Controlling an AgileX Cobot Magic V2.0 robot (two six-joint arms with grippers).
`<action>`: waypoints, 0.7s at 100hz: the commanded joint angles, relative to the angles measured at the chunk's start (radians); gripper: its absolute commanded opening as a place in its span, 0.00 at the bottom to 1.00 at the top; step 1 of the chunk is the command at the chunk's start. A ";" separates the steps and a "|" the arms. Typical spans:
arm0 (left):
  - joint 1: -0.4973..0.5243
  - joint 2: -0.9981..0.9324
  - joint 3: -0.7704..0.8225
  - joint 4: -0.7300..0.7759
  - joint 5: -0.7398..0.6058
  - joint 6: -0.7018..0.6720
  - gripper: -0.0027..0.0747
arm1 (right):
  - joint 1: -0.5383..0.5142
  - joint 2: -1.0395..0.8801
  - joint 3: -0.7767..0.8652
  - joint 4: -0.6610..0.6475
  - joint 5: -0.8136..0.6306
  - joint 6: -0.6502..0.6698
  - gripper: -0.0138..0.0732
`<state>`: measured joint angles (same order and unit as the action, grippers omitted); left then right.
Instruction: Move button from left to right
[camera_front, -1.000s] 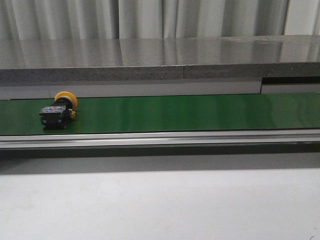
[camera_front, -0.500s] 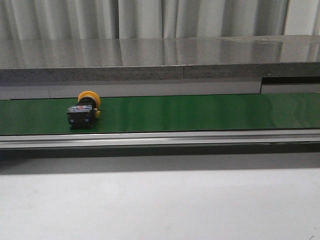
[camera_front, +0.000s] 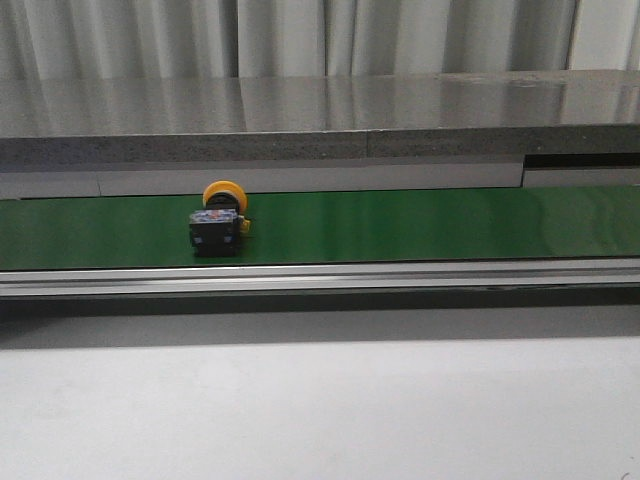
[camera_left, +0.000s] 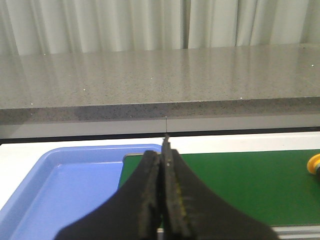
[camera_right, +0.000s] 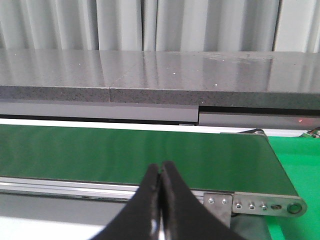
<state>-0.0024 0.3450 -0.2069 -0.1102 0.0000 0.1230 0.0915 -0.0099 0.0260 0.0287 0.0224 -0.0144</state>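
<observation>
The button (camera_front: 217, 223), a yellow-orange cap on a black blocky body, lies on its side on the green conveyor belt (camera_front: 400, 225), left of the middle in the front view. Its yellow cap (camera_left: 314, 165) just shows at the edge of the left wrist view. My left gripper (camera_left: 161, 155) is shut with nothing in it, held near the belt's left end beside a blue tray (camera_left: 65, 185). The right gripper (camera_right: 161, 170) is also shut and empty, in front of the belt (camera_right: 125, 155) near its right end. Neither gripper shows in the front view.
A grey stone counter (camera_front: 320, 120) runs behind the belt, with curtains above. An aluminium rail (camera_front: 320, 275) edges the belt's front; a white table (camera_front: 320, 410) lies before it. The belt's right end roller bracket (camera_right: 260, 204) meets a green surface (camera_right: 300, 165).
The button has travelled to the right along the belt, from the far left toward the middle. No gripper appears in the earlier frames.
</observation>
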 joint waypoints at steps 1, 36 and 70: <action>-0.007 0.006 -0.027 -0.007 -0.069 -0.001 0.01 | -0.003 -0.014 -0.064 0.038 -0.073 -0.001 0.08; -0.007 0.006 -0.027 -0.007 -0.069 -0.001 0.01 | -0.002 0.248 -0.481 0.086 0.373 -0.001 0.08; -0.007 0.006 -0.027 -0.007 -0.069 -0.001 0.01 | -0.002 0.658 -0.813 0.099 0.679 -0.001 0.08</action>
<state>-0.0024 0.3450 -0.2069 -0.1102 0.0000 0.1230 0.0915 0.5681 -0.7087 0.1132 0.7108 -0.0144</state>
